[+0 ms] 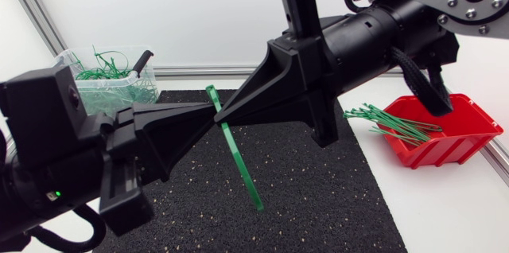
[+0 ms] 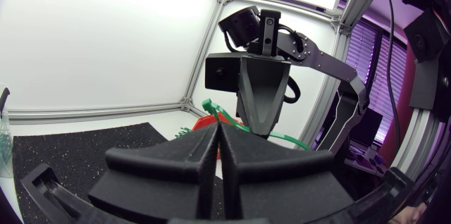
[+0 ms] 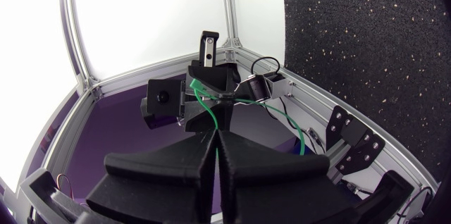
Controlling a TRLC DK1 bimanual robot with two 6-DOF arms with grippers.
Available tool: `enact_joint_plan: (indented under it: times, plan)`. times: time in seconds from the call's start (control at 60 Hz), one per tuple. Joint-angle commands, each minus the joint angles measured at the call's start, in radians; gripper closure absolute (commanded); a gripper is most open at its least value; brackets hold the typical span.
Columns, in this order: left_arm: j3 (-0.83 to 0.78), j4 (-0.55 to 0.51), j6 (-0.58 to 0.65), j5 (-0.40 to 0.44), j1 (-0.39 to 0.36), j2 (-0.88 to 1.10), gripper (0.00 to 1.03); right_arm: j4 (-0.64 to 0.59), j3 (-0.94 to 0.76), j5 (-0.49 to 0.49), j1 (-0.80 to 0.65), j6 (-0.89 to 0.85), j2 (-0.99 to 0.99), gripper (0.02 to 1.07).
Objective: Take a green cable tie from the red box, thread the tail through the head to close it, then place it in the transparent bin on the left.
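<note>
Left gripper (image 1: 211,119): near left over the mat, fingers pressed together. Tips sit right at the tie, level with the right gripper's tips. They grip the tie near its head, so I read this as holding it together with the right gripper.
Cable tie (image 1: 242,165): green, midair over the mat's middle. It is bent round into a loop, seen nearly edge-on from the head, upper end far, lower end slanting down toward near right. A loop is visible, but I can't tell whether the tail is through the head.
Right gripper (image 1: 222,114): comes in from far right and is clamped on the tie's upper part. In the right wrist view the strip comes out from between its closed fingers. Holding it high leaves most of the length free for the loop.
Mat (image 1: 334,197): black speckled rubber under the work area, probably there to stop slipping.
Red box (image 1: 445,151): right side, well apart from both grippers, open front tilted toward the middle.
Spare ties (image 1: 394,123): green bundle sticking out over the box's left rim, easy to pick.
Transparent bin (image 1: 67,60): far left, behind the left arm, with green ties inside. It is the drop spot and is on the left arm's side.
Stage: threading, by my read; binning not yet done.
</note>
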Motion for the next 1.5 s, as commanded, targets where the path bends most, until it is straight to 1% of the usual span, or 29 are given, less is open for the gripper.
enact_joint_plan:
  times: [0.0,0.1,0.167,0.183,0.267,0.417,0.667,0.883,1.1,1.283,1.317,1.383,1.433,1.467,1.483]
  plan:
    - [-0.019,0.023,0.017,0.033,-0.026,-0.008,1.00,0.006,0.008,0.016,-0.018,0.034,-0.006,1.02]
    - [-0.019,0.021,0.017,0.042,-0.024,0.003,1.00,0.004,0.014,0.016,-0.016,0.035,-0.008,1.02]
    - [-0.014,0.015,0.017,0.079,-0.018,0.010,1.00,0.004,0.014,0.016,-0.018,0.035,-0.006,1.02]
    - [-0.014,0.017,0.017,0.094,-0.011,0.012,1.00,0.004,0.014,0.016,-0.019,0.035,-0.008,1.02]
    - [-0.016,0.021,0.017,0.118,0.025,0.023,1.00,0.004,0.014,0.016,-0.022,0.035,-0.011,1.02]
    - [-0.013,0.031,0.013,0.145,0.048,0.049,1.00,0.004,0.009,0.016,-0.027,0.035,-0.014,1.02]
    - [-0.013,0.054,0.008,0.145,0.052,0.057,1.00,-0.010,0.009,0.016,-0.061,0.043,0.001,1.02]
    - [-0.005,0.052,0.003,0.145,0.045,0.047,1.00,-0.004,0.014,0.016,-0.077,0.041,0.058,1.02]
    - [-0.003,0.031,0.000,0.126,0.019,0.018,1.00,0.001,0.034,0.016,-0.091,0.040,0.107,1.02]
    - [0.003,0.002,-0.001,0.126,0.026,0.018,1.00,-0.005,0.029,0.021,-0.096,0.038,0.086,1.01]
    - [0.001,-0.005,-0.001,0.126,0.028,0.020,1.00,-0.005,0.027,0.021,-0.097,0.038,0.067,0.99]
    - [0.004,-0.021,-0.003,0.134,0.037,0.026,1.00,-0.004,0.020,0.022,-0.097,0.037,0.030,0.81]
    - [0.007,-0.029,-0.004,0.148,0.054,0.029,1.00,-0.004,0.014,0.024,-0.097,0.035,0.014,0.72]
    - [0.020,-0.051,-0.027,0.211,0.100,0.043,1.00,-0.002,0.008,0.024,-0.097,0.035,0.003,0.67]
    - [0.023,-0.052,-0.035,0.223,0.112,0.047,1.00,-0.002,0.006,0.024,-0.099,0.035,0.001,0.66]
